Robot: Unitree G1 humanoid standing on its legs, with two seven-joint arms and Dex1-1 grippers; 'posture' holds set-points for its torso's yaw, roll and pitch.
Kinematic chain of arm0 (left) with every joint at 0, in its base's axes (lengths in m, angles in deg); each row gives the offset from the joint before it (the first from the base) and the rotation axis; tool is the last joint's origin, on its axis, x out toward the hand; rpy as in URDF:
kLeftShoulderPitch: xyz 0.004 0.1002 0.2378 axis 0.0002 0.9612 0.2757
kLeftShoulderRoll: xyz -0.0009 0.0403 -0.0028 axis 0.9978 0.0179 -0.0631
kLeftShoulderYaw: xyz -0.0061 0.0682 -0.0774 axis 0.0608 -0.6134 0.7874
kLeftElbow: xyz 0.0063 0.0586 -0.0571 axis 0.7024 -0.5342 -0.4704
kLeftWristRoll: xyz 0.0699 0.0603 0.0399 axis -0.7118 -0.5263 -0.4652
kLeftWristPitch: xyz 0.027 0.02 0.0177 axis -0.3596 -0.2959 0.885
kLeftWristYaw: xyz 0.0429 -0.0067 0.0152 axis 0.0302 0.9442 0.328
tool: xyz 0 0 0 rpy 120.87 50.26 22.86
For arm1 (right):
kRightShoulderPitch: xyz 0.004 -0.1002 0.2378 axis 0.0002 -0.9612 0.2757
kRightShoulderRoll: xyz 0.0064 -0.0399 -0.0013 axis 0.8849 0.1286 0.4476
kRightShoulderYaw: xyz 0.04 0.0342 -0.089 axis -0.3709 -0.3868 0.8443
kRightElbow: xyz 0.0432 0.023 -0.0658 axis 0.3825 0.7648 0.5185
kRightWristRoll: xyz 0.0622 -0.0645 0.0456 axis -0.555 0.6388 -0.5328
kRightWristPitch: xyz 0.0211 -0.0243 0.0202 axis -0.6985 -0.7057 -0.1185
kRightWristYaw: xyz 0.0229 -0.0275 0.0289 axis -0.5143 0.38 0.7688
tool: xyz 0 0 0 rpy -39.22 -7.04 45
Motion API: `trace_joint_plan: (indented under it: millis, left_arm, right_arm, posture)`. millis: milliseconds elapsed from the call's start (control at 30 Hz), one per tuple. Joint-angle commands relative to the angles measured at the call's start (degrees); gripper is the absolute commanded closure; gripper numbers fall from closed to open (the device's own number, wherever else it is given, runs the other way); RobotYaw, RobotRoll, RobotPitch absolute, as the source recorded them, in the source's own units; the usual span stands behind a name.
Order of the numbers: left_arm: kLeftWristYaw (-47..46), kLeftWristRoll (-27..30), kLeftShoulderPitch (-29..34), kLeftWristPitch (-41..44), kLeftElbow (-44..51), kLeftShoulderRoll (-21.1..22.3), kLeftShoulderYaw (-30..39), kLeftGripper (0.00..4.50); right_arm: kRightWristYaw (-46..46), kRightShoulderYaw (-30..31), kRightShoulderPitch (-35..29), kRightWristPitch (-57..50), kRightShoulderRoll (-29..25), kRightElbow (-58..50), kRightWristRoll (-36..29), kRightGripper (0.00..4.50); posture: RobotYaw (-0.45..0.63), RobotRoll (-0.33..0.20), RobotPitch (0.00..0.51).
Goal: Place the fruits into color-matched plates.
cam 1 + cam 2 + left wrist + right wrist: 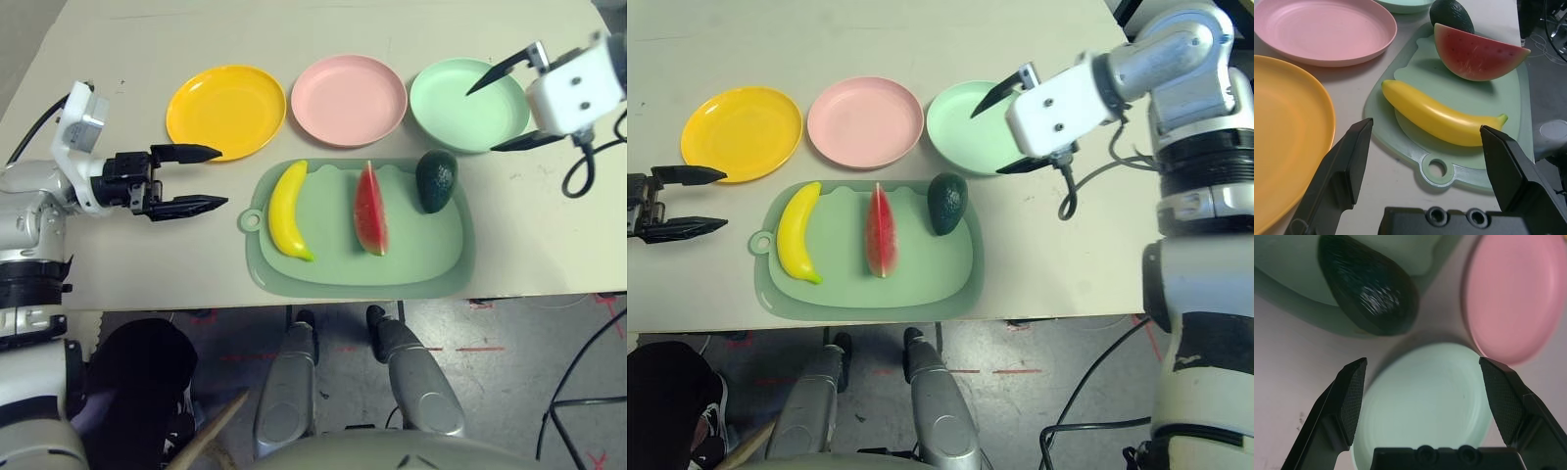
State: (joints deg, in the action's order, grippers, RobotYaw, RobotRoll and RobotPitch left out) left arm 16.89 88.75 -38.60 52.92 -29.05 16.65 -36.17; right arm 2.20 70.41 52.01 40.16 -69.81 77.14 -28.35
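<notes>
A yellow banana (286,210), a red watermelon wedge (369,211) and a dark green avocado (436,180) lie in a row on a pale green cutting board (411,269). Behind the board stand three plates: yellow-orange (226,111), pink (350,100) and mint green (470,104). My left gripper (206,177) is open, low over the table to the left of the board, pointing at the banana (1440,115). My right gripper (509,108) is open and hovers above the mint green plate (1425,401), just behind the avocado (1369,286).
The table's front edge (323,304) runs just below the cutting board. A black cable (588,162) hangs from my right wrist over the table's right side. Bare tabletop lies to the left of the board and behind the plates.
</notes>
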Motion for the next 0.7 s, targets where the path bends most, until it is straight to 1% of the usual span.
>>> trace_joint_plan:
  millis: [33, 167, 400, 500, 700]
  left_arm:
    - [0.6, -0.1, -0.3, -1.1, -1.0, 1.0, -1.4, 0.04]
    - [0.6, 0.4, -0.8, -1.7, -1.3, 1.0, -2.7, 0.04]
    - [0.6, 0.7, -1.0, -2.3, -1.1, 1.3, -3.3, 0.04]
    - [0.6, 1.0, -1.0, -2.1, -0.7, 1.7, -3.3, 0.04]
    - [0.6, 1.4, -0.3, -2.1, 0.2, 2.6, -3.3, 0.04]
  right_arm:
    - [0.7, 5.4, 0.1, 2.7, 0.4, -1.3, -3.0, 0.00]
    - [0.7, 9.6, 0.6, 4.4, 1.2, -2.2, -5.0, 0.00]
    - [0.7, 11.6, 2.1, 6.7, 4.1, 1.3, -4.0, 0.00]
    - [0.7, 11.3, 2.0, 7.5, 5.5, 2.8, -3.1, 0.00]
    - [0.6, 8.3, 2.6, 8.5, 7.7, 7.5, 2.0, 0.00]
  posture:
    - [-0.10, 0.000, 0.345]
    - [-0.10, 0.000, 0.348]
    - [-0.10, 0.000, 0.355]
    - [-0.08, 0.000, 0.361]
    - [-0.07, 0.000, 0.366]
